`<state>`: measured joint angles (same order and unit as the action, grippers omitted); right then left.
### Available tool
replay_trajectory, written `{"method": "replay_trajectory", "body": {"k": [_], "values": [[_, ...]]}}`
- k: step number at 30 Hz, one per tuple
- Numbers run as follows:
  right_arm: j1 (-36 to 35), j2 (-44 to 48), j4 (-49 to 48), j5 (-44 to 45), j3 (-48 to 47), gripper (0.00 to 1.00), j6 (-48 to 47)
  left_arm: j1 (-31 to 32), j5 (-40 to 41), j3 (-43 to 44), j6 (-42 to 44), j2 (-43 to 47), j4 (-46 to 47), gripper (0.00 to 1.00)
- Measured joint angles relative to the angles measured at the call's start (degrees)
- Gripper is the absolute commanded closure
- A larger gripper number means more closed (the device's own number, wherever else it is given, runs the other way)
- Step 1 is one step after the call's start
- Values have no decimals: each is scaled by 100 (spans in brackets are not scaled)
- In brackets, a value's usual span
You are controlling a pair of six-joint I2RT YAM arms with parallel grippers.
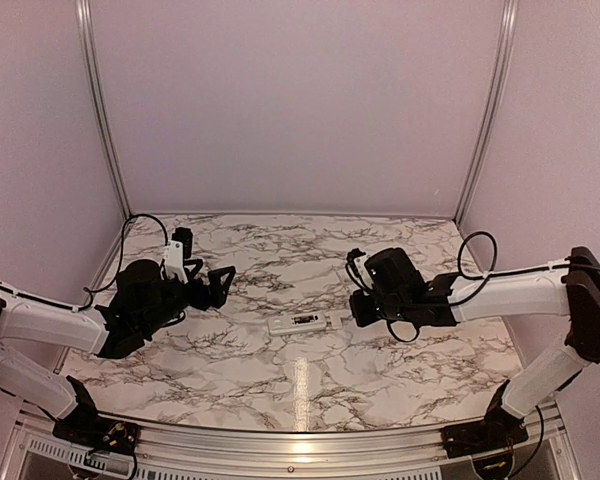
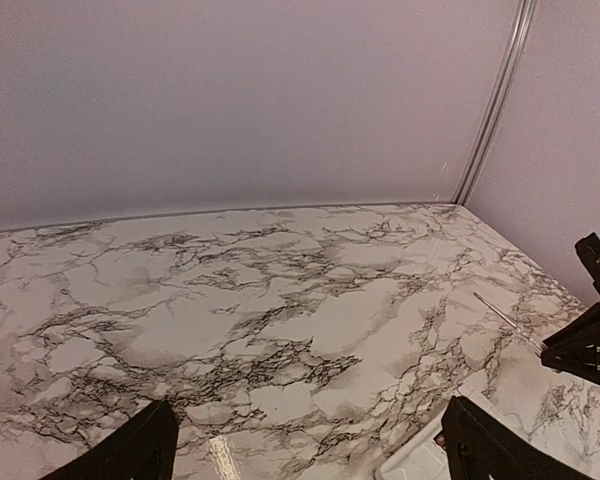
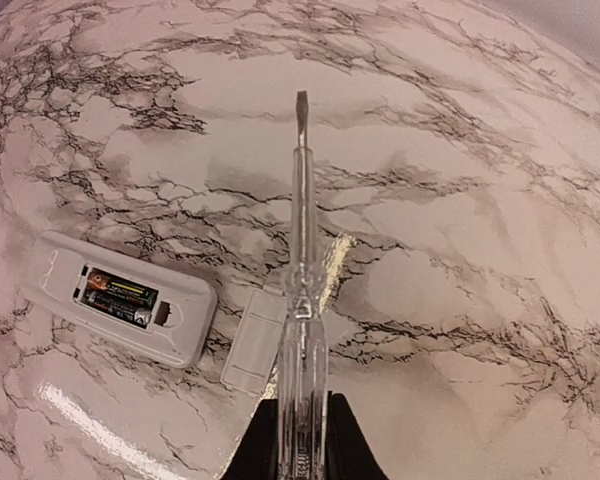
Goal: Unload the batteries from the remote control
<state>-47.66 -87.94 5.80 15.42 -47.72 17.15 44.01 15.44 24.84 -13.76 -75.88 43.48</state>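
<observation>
Left tool (image 1: 223,287) fingers apart, holding nothing, over desk (image 1: 280,250). Right tool (image 3: 302,425) clamped on clear screwdriver (image 3: 302,340). Remote control (image 3: 55,275) lies mid-desk, recess up, batteries (image 3: 120,297) seated inside. Loose cover (image 3: 253,342) just beside it.

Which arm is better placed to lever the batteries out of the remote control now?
Right. The right hand grips the screwdriver close to the remote control, whose batteries lie exposed. The left hand is open, empty and farther away.

Soft even light, glare streaks on the marble table (image 1: 300,385), fisheye edges.
</observation>
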Motion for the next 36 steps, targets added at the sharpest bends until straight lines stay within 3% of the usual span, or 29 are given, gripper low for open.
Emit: {"method": "replay_trajectory", "body": {"k": [10, 19, 24, 36], "values": [[-39, 992, -1036, -728, 638, 100, -859, -319, -2503, 9, -450, -389, 525, 13], [-544, 1217, -1475, -1231, 872, 100, -1451, -422, -4564, 186, -979, -1069, 1246, 22], [-629, 1222, -1663, -1641, 907, 100, -1683, -507, -5233, 341, -1408, -1412, 1635, 28], [-708, 1220, -1871, -2872, 942, 100, -1904, -577, -5947, 564, -1858, -1838, 2081, 42]]}}
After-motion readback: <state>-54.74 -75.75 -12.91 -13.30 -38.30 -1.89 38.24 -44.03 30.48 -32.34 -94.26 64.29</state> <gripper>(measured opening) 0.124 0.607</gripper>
